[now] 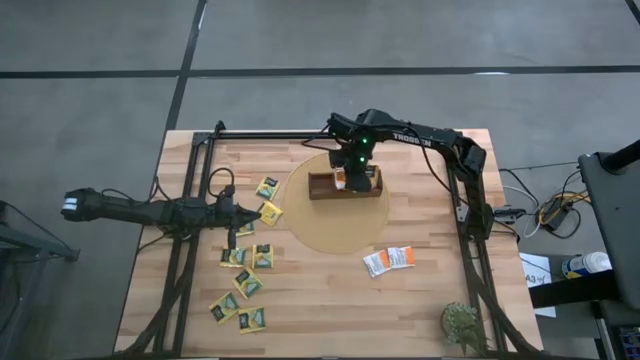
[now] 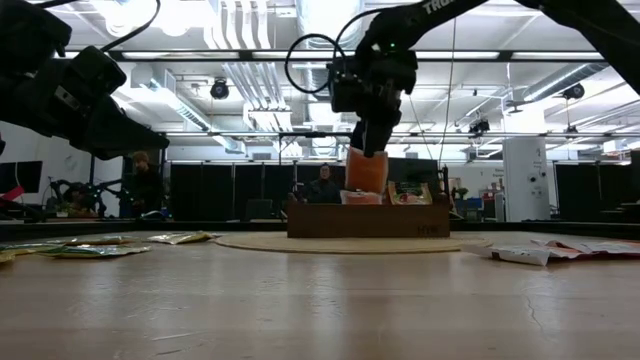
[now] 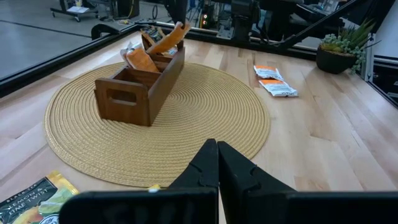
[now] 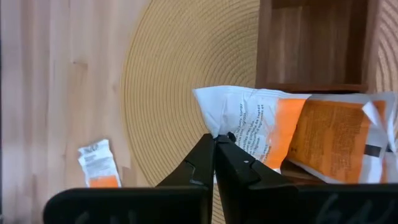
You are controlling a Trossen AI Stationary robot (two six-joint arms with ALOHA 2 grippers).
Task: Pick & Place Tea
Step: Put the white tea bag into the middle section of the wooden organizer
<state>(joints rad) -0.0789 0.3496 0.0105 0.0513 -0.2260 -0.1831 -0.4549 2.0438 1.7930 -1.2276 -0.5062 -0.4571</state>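
While pinched, tea packet [image 4: 261, 127] white-orange.

Lab: ceiling ducts [image 2: 250, 85], concrete floor [image 1: 90, 90].

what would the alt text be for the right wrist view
The right gripper is shut on a white and orange tea packet, held over the wooden tray on a round woven mat. Another orange packet lies in the tray, and one more sits on the table.

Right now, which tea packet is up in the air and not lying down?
The white-and-orange tea packet pinched in the right pincer, hanging over the wooden tray. All the other packets are in the tray or flat on the table.
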